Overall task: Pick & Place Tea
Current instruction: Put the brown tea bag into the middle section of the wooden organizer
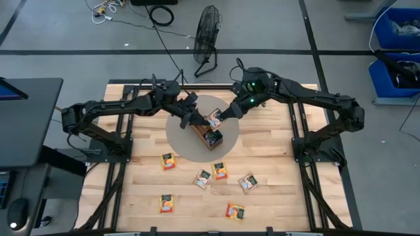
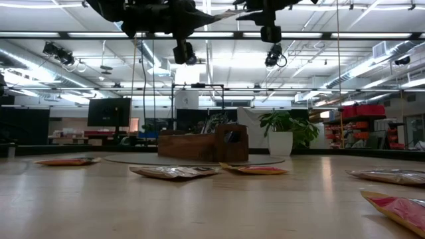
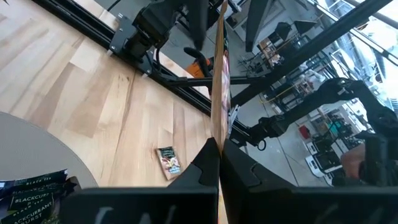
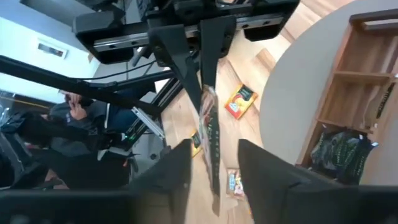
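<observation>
Both arms meet above the grey round mat at the far middle of the wooden table. The left gripper hangs over the mat just beside the wooden tray, its fingers pressed together on the edge of one tea sachet, which stands on edge between them. The right gripper faces it from the other side of the tray, its fingers spread apart with the same held sachet hanging in the gap between them; whether either finger touches it cannot be told. The tray sits on the mat, and dark sachets stand in one end compartment; its other compartments show bare wood in the right wrist view. Six loose sachets lie flat on the bare table nearer the front edge, just off the mat at the nearest: one to the left, three in a loose row in the middle, and two closer to the front. In the low view a potted plant shows beyond the tray. A person shows in the room beyond the table.
</observation>
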Tool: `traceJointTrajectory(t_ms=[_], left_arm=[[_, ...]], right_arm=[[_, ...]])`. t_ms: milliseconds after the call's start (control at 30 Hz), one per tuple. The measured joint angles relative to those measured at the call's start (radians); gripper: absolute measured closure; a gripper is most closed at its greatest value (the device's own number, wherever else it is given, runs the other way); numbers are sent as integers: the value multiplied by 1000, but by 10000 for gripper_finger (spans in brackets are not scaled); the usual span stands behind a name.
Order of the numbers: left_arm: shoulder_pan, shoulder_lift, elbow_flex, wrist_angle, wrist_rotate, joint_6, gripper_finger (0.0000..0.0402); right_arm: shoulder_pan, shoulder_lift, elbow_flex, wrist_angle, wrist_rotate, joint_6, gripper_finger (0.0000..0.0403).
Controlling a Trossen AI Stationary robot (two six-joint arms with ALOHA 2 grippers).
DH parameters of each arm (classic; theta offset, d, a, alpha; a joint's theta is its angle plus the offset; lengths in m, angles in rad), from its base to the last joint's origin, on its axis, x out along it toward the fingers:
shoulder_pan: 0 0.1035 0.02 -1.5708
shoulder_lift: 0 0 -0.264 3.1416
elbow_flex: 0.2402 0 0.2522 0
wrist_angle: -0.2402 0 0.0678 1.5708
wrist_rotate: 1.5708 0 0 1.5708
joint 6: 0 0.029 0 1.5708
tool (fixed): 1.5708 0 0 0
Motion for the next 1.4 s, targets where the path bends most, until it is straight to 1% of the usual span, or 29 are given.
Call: traceJointTrajectory(t_ms=[233, 267, 433, 533, 600, 733, 900, 1067, 1267, 1333, 1400], left_arm=[[1, 0, 0, 0, 0, 0, 400], [1, 0, 0, 0, 0, 0, 400], [1, 0, 0, -3, 0, -10, 388], [8, 0, 0, -8, 6, -29, 369], [21, -2, 0, -20, 35, -30, 354], [56, -39, 0, -97, 52, -1, 331], [101, -122, 0, -192, -11, 82, 320], [139, -202, -1, -264, -64, 139, 319], [167, -285, -1, -298, -68, 173, 319], [169, -321, -1, -297, -89, 184, 319], [169, -358, -1, -311, -131, 195, 319]], right_arm=[[-1, 0, 0, 8, -34, -10, 383], [-1, 0, 0, 8, -36, -18, 392], [-1, 0, 0, 7, -38, -7, 395], [-1, 0, 0, 7, -21, -2, 399], [-1, -2, 0, 3, -19, 3, 398], [-2, -10, 0, -15, -4, 5, 400], [-10, -13, 0, -16, 7, 49, 401], [-10, -13, 0, -16, 65, 77, 402], [-7, -8, 0, -13, 147, 98, 402], [-1, 1, 0, -12, 170, 102, 403], [10, 16, -1, 9, 180, 99, 403]])
